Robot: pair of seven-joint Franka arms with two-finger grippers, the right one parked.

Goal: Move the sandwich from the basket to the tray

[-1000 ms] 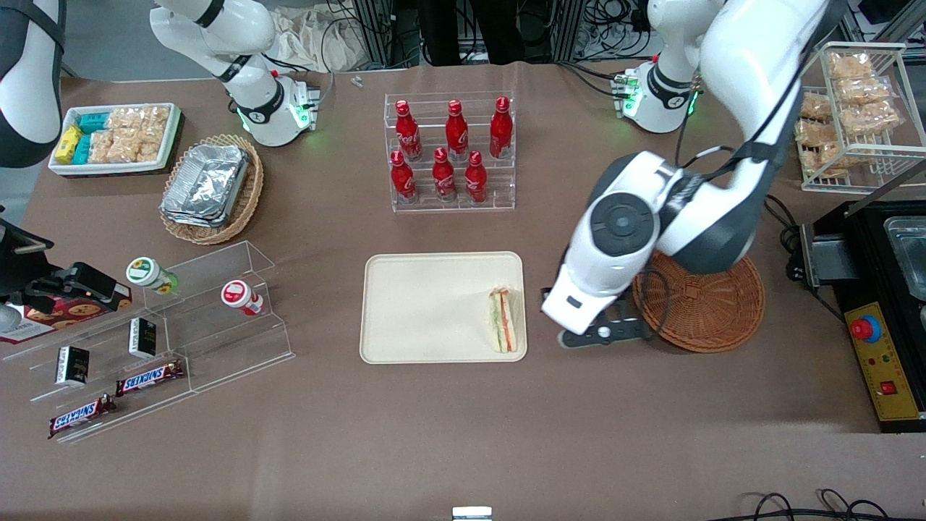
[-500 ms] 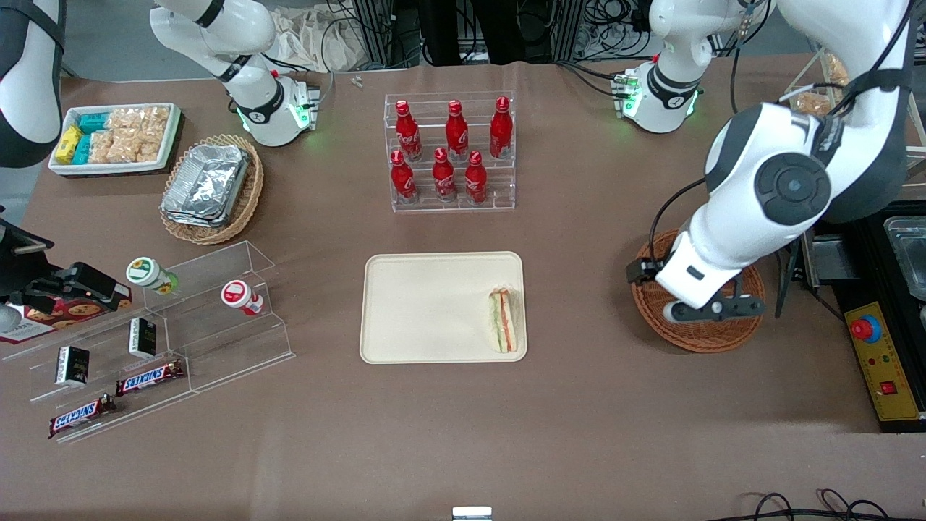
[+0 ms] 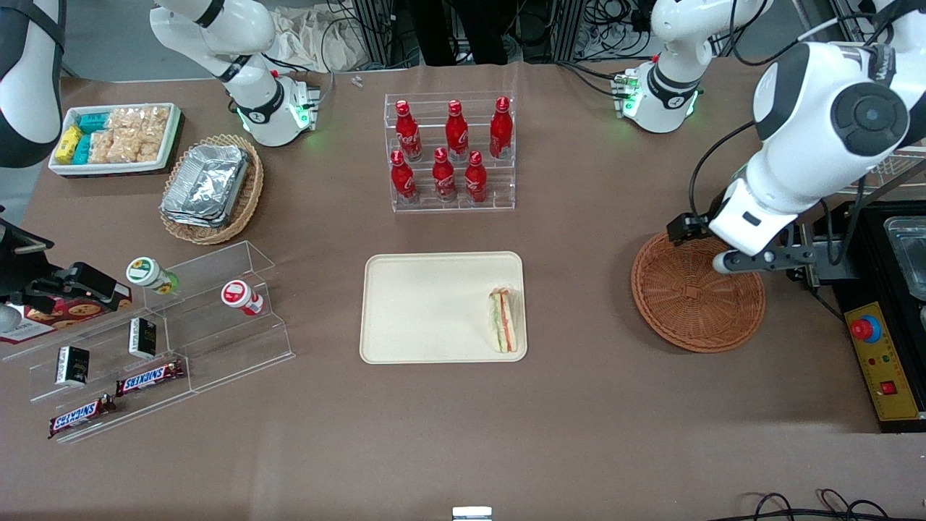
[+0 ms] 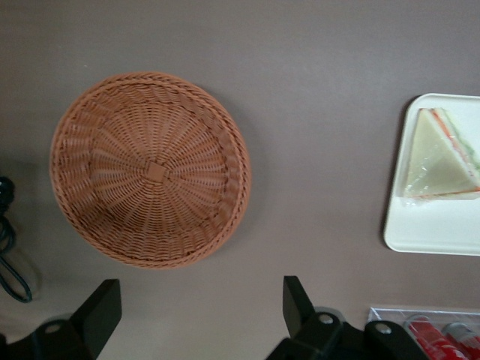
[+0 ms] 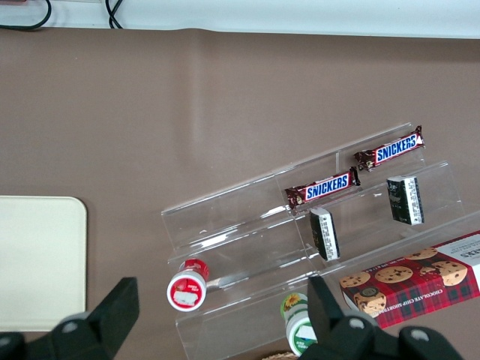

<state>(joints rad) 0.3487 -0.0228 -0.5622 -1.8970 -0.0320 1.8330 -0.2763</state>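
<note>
The sandwich (image 3: 504, 320) lies on the cream tray (image 3: 427, 304), at the tray's end nearest the basket; it also shows in the left wrist view (image 4: 439, 157) on the tray (image 4: 435, 232). The round reddish-brown basket (image 3: 698, 297) is empty and stands beside the tray toward the working arm's end; the wrist view shows it too (image 4: 150, 169). My left gripper (image 3: 759, 259) hangs high above the basket's rim on the side farther from the front camera. It is open and empty (image 4: 199, 300).
A clear rack of red bottles (image 3: 452, 152) stands farther from the camera than the tray. A black control box with a red button (image 3: 879, 340) sits beside the basket. A wire rack of snacks (image 3: 854, 108), an acrylic shelf (image 3: 159, 340), a tan foil-container basket (image 3: 210, 187) and a white bin (image 3: 116, 137) stand around.
My left gripper has swung away from the tray, passed over the basket and risen toward the working arm's end. The sandwich has stayed on the tray.
</note>
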